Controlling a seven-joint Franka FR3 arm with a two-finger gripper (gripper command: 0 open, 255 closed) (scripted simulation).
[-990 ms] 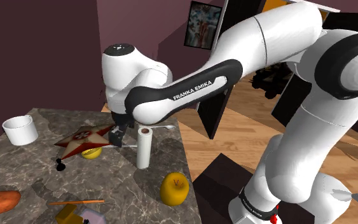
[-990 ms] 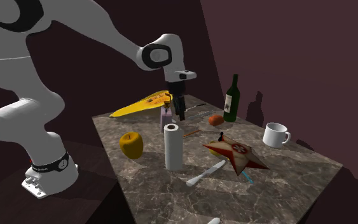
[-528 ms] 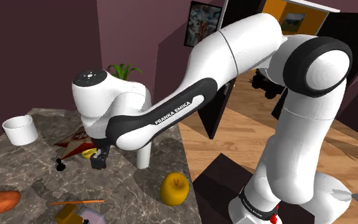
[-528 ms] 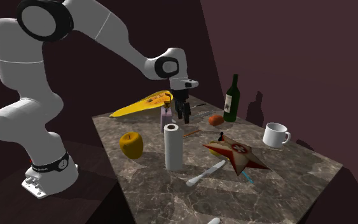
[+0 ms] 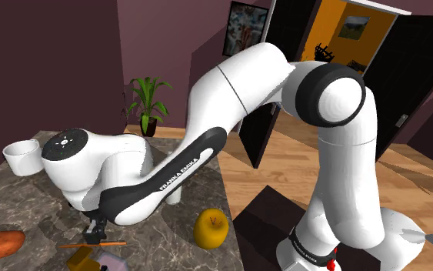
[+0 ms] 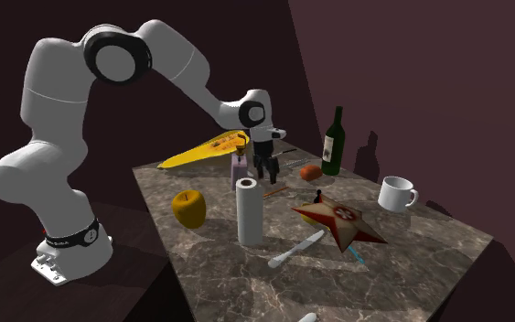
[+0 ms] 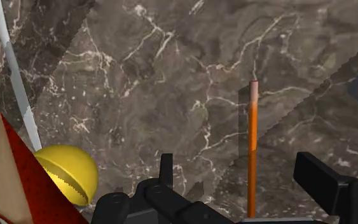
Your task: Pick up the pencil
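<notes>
Wrist view: black two-finger gripper (image 7: 236, 167) stands parted and empty, astride the thin orange pencil (image 7: 252, 146) on the dark marble tabletop (image 7: 190, 76). Shoulder view puts the pencil at the gripper's six o'clock, long axis nine-to-three, square to the fingers' closing line.

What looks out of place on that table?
The long yellow wedge at the marble table's far edge in the second exterior view looks odd: it seems perched aslant against a small purple thing rather than lying flat. Nothing looks spilled or broken.
</notes>
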